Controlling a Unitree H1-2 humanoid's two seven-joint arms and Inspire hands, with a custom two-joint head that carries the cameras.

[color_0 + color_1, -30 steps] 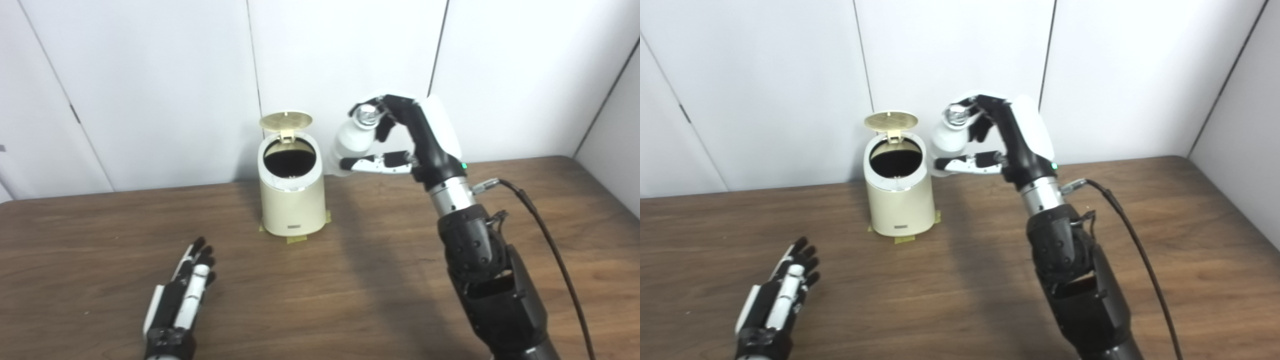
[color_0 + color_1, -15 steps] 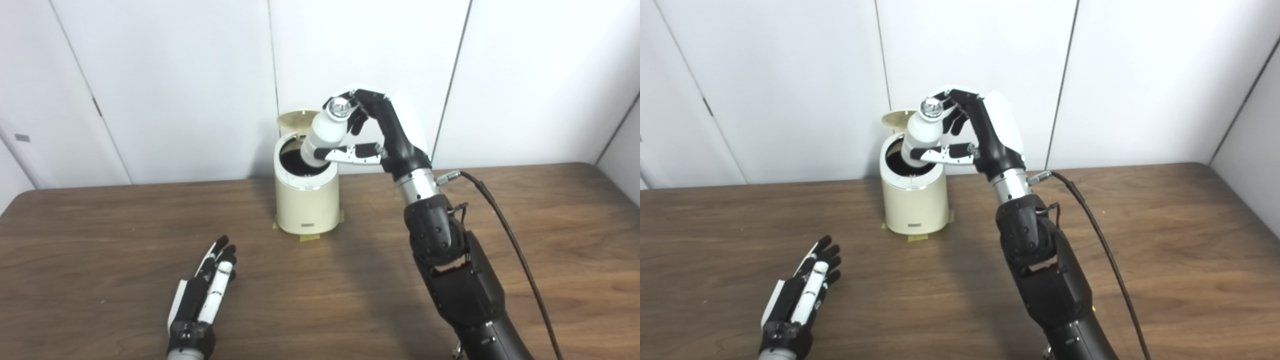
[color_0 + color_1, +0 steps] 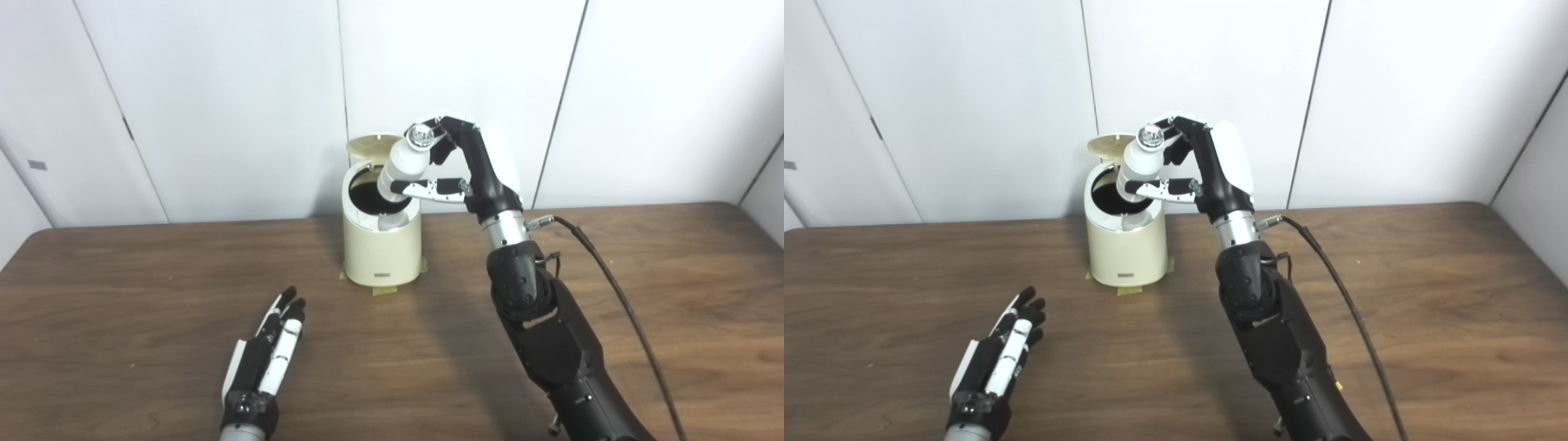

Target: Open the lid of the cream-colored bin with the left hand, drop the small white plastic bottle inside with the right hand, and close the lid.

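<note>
At the centre of the frame, the cream-colored bin (image 3: 381,242) stands on the wooden counter (image 3: 122,288) with its lid (image 3: 366,145) swung up and back against the white wall panels, so the first step of the job reads as done. The right hand (image 3: 471,171), reaching in from the lower right, holds the small white plastic bottle (image 3: 401,173) directly over the bin's dark mouth, its fingers (image 3: 432,188) curled round the body, with one lying across the lower part and others hooked near the neck. The bottle's long axis runs on a slant: its shiny cap (image 3: 420,133) points up and toward the upper right of the frame, while its base dips down and left, at or just inside the rim, though exactly how deep cannot be told. A pale shape shows at the near inner wall below it. The drop itself appears not yet made, and closing the lid remains to be done after it. In the lower left, the left hand (image 3: 263,361) is held above the counter, well apart from the bin, its fingers straight, close together and holding nothing.
</note>
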